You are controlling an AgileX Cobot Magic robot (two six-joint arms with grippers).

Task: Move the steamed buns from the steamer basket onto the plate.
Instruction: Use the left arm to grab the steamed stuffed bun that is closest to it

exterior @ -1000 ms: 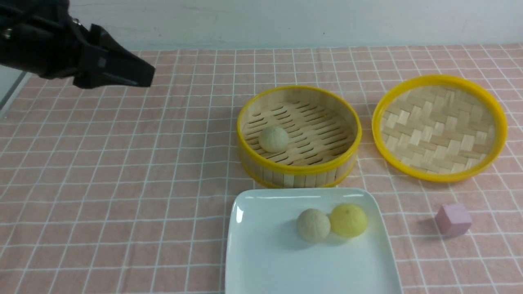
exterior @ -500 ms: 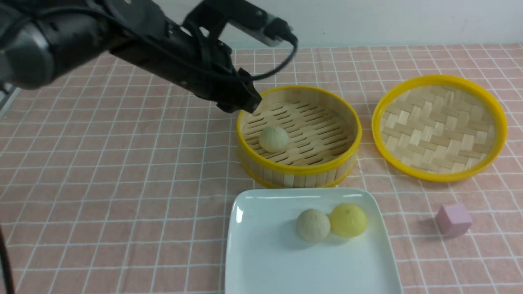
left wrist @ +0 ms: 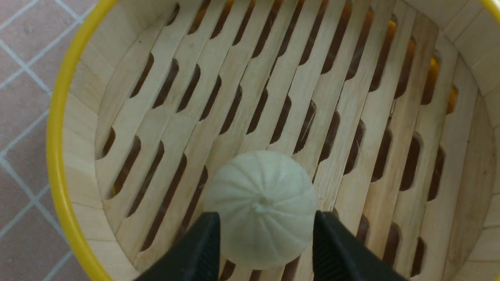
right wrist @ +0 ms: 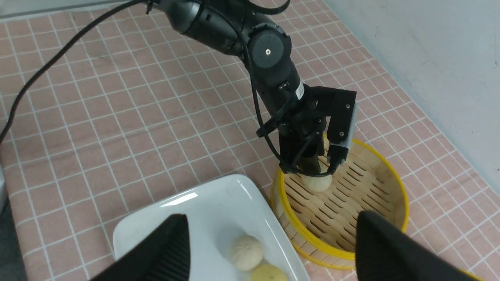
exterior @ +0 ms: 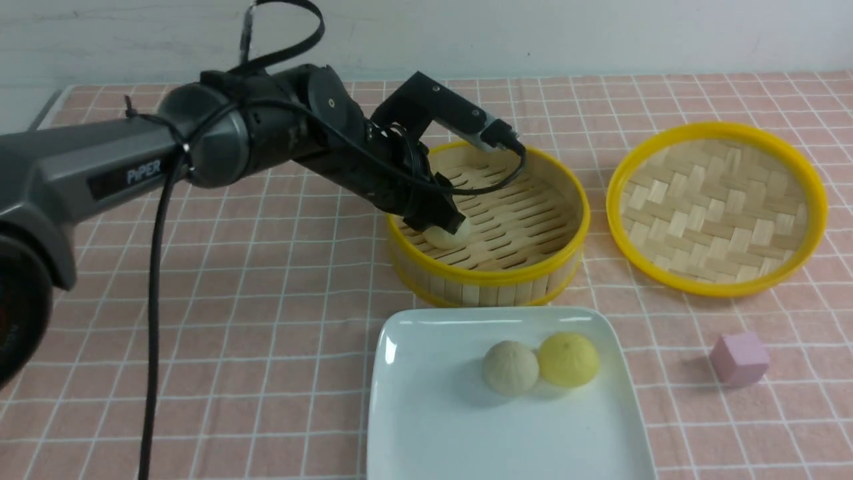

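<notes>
**Pink Checked Tablecloth Station: Left Gripper at the Basket Bun**

Pink checked tablecloth (exterior: 266, 300) with white grid lines covers the work surface. A plain white wall (exterior: 600, 33) stands behind it.

1. **Steamer basket.** The steamer basket (exterior: 490, 277) stands mid-table with its top open. One basket bun (left wrist: 259, 203), pale with a pleated top, rests on the slotted floor, near the wall on the robot's left side.

2. **Plate.** The plate (exterior: 426, 427) lies on the robot's side of the basket, just beside its wall. It carries a pale bun (exterior: 510, 367) and a yellow bun (exterior: 568, 360). The two touch side by side, right of the plate's centre.

3. **Other items.** The lid (exterior: 716, 287) lies flat to the right of the basket and apart from it, woven pattern facing up. A pink cube (exterior: 738, 359) sits on the cloth near the plate's right edge, clear of it.

4. **Left gripper.** The left gripper (left wrist: 265, 218) reaches down into the basket. Its jaws stand apart, one finger on each side of the basket bun and close against its sides. The bun sits on the floor with its round shape undistorted.

5. **Right gripper.** The right gripper (right wrist: 272, 214) hangs above the table, facing the plate and basket from the side, with its jaws spread wide.

6. **Markings.** The left arm housing reads "PiPER" (exterior: 143, 172) in white letters. A small white sticker (right wrist: 299, 90) on the left wrist carries print too small to read.
</notes>
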